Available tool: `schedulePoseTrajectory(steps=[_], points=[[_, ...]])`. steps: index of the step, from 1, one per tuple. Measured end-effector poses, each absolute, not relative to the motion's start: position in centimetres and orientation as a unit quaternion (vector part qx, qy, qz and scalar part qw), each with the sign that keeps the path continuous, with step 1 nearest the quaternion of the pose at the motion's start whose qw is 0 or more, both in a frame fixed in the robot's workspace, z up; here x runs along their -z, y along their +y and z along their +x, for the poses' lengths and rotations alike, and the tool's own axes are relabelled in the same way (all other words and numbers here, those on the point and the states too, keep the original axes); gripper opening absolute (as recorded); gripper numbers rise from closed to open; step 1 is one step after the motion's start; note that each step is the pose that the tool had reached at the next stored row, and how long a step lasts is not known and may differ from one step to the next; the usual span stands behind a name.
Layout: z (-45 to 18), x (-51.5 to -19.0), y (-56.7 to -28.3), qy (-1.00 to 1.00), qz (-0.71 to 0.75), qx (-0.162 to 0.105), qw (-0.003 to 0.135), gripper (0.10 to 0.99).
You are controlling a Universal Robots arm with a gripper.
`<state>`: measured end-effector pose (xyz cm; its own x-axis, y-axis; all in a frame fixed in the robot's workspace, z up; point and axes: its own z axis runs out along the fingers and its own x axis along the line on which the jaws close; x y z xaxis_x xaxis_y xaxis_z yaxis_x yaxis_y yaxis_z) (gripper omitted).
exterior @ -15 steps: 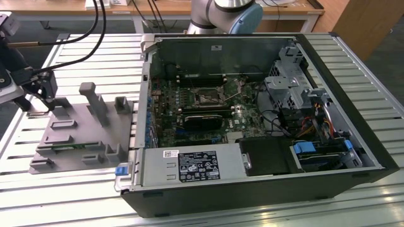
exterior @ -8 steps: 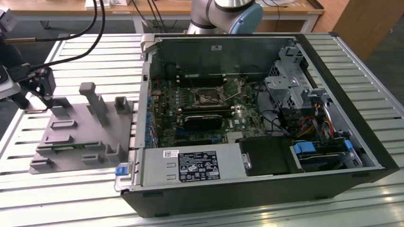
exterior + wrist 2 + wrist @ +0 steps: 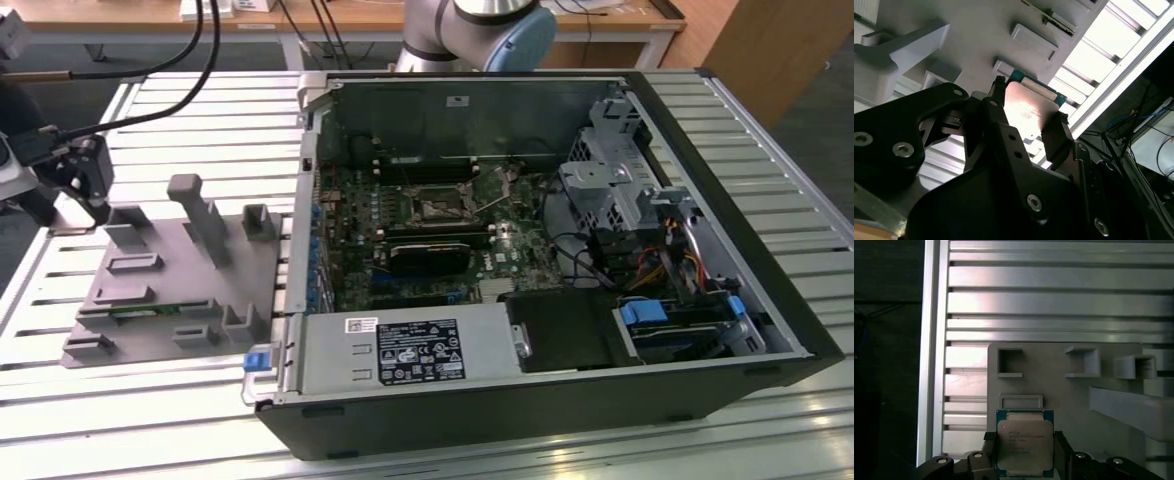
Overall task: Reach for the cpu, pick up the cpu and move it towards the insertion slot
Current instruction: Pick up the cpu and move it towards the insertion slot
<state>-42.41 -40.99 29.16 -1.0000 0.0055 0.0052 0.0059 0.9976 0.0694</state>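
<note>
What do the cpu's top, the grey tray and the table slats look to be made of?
cpu: metal lid, dull silvery sheen with soft glare, on a green board rim.
tray: likely plastic, matte uniform grey, moulded recesses.
table slats: probably aluminium, bright ribbed strips with streaky reflections.

Nothing can be read word for word, though print stands in four places. On the power supply (image 3: pixel 334 362) at the near edge of the computer case (image 3: pixel 747 270), a large black label (image 3: pixel 418 352) carries dense white lines and small symbols. A small white sticker (image 3: pixel 360 324) sits just beside it toward the exterior view's left, and another small sticker (image 3: pixel 458 100) is on the case's inner wall, well apart from the power supply across the board. In the first wrist view, the cpu (image 3: pixel 1024 442) bears several faint lines of print across its metal top, too small to make out.
</note>
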Motion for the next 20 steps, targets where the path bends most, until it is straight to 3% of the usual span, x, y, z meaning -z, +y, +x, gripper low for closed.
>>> schedulePoseTrajectory(steps=[20], points=[[-42.4, -31.3, -41.0, -0.999, -0.003, 0.035, 0.003, 0.541]])
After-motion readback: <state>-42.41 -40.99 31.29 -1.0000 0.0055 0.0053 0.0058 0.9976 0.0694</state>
